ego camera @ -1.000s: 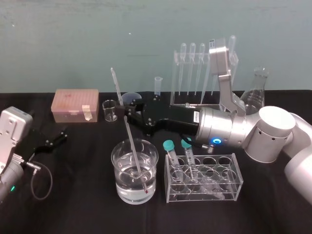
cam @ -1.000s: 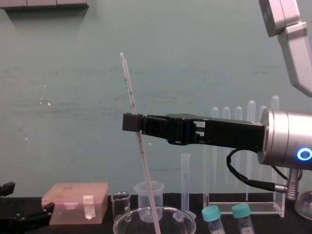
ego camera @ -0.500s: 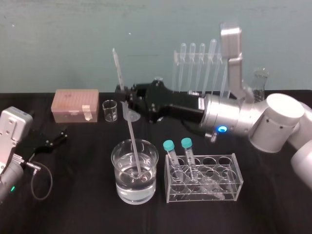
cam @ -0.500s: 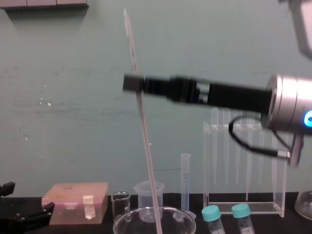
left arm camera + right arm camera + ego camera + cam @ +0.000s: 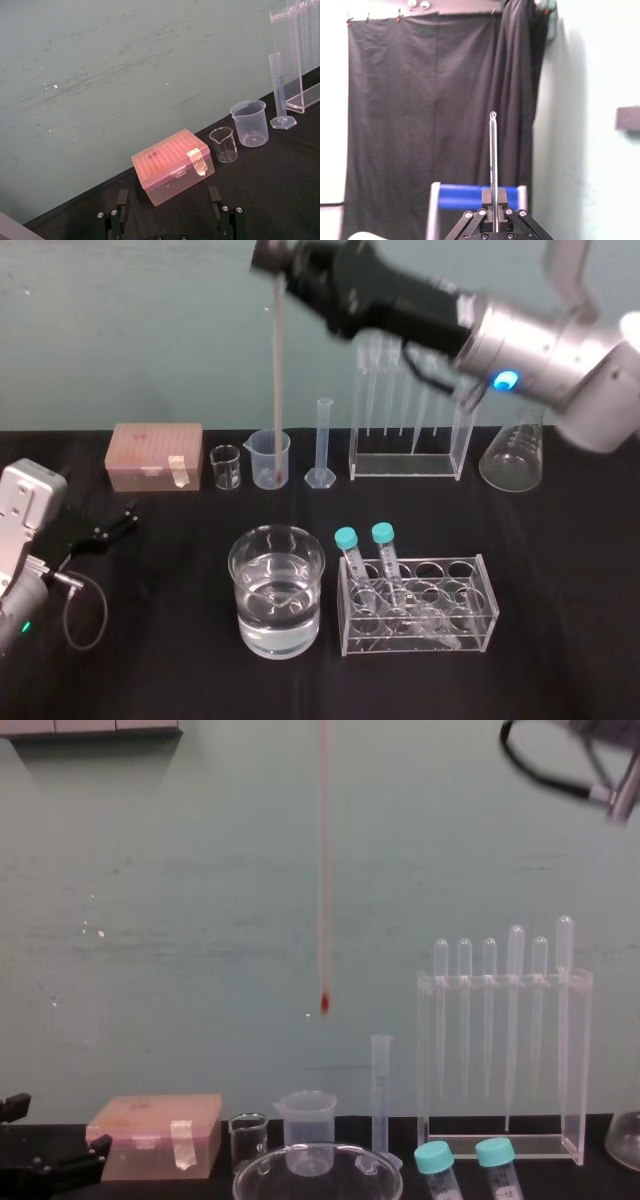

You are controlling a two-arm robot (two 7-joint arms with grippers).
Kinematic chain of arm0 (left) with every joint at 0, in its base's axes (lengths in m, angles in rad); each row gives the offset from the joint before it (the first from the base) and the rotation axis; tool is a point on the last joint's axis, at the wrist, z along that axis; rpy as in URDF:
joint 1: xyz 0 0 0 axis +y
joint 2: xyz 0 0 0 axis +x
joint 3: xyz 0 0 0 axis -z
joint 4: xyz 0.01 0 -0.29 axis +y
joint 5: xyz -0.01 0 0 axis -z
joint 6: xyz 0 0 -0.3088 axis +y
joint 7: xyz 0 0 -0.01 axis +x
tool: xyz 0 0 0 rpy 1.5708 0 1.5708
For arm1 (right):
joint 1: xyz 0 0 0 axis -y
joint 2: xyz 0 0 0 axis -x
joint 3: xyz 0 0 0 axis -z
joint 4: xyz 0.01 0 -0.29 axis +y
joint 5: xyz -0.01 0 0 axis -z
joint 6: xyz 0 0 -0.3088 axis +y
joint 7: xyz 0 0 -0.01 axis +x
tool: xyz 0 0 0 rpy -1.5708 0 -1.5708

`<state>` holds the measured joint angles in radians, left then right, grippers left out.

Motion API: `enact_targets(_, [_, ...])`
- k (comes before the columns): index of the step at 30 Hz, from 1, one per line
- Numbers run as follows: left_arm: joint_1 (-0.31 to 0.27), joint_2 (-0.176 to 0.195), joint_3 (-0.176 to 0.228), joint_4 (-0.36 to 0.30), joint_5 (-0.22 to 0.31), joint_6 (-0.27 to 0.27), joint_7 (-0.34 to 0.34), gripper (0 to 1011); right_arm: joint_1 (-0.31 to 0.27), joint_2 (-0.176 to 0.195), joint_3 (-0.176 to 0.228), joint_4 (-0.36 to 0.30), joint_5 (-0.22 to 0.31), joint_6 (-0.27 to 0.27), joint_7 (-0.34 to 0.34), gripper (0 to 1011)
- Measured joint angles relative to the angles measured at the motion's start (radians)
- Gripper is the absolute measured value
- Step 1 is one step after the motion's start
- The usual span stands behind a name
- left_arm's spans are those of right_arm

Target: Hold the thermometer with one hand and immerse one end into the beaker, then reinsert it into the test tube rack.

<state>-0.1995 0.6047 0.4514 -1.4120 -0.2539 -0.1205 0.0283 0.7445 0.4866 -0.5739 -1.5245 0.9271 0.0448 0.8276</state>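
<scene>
Thermometer (image 5: pixel 279 380) first: where is it hanging?

It is hanging upright in the air, red tip down, well above the beaker (image 5: pixel 276 532) and touching nothing on the table (image 5: pixel 560 670).

What is holding it?

The right gripper (image 5: pixel 268 254) is clamping its upper part, fingers closed on the rod, high over the table's middle.

What is standing below, front to back?

The beaker, holding water, is sitting near the front edge, just beside a tube stand (image 5: pixel 415 625) carrying two teal-capped tubes (image 5: pixel 347 540). The left gripper (image 5: pixel 168 192) is resting by the left edge, fingers spread wide, gripping nothing. Along the back edge a pink box (image 5: pixel 155 453), a small glass (image 5: pixel 226 466), a plastic cup (image 5: pixel 262 460), a cylinder (image 5: pixel 322 440), the rack (image 5: pixel 405 468) with its pipettes (image 5: pixel 514 1010) and a flask (image 5: pixel 512 458) are standing in a row.
</scene>
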Motion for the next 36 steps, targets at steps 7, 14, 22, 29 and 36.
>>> enact_targets(7, [0.000, 0.000, 0.000, 0.000, 0.000, 0.000, 0.000, 1008, -0.007, 0.065, 0.062, -0.044, 0.017, -0.009, -0.072, 55])
enact_targets(14, [0.000, 0.000, 0.000, 0.000, 0.000, 0.000, 0.000, 1008, -0.123, 0.189, 0.139, -0.131, 0.042, 0.010, -0.171, 56])
enact_targets(22, [0.000, 0.000, 0.000, 0.000, 0.000, 0.000, 0.000, 1008, -0.299, 0.281, 0.212, -0.215, 0.044, -0.014, -0.255, 56])
enact_targets(29, [0.000, 0.000, 0.000, 0.000, 0.000, 0.000, 0.000, 1008, -0.424, 0.315, 0.241, -0.243, 0.012, -0.040, -0.287, 56])
enact_targets(36, [0.000, 0.000, 0.000, 0.000, 0.000, 0.000, 0.000, 1008, -0.458, 0.297, 0.232, -0.220, -0.006, -0.035, -0.289, 55])
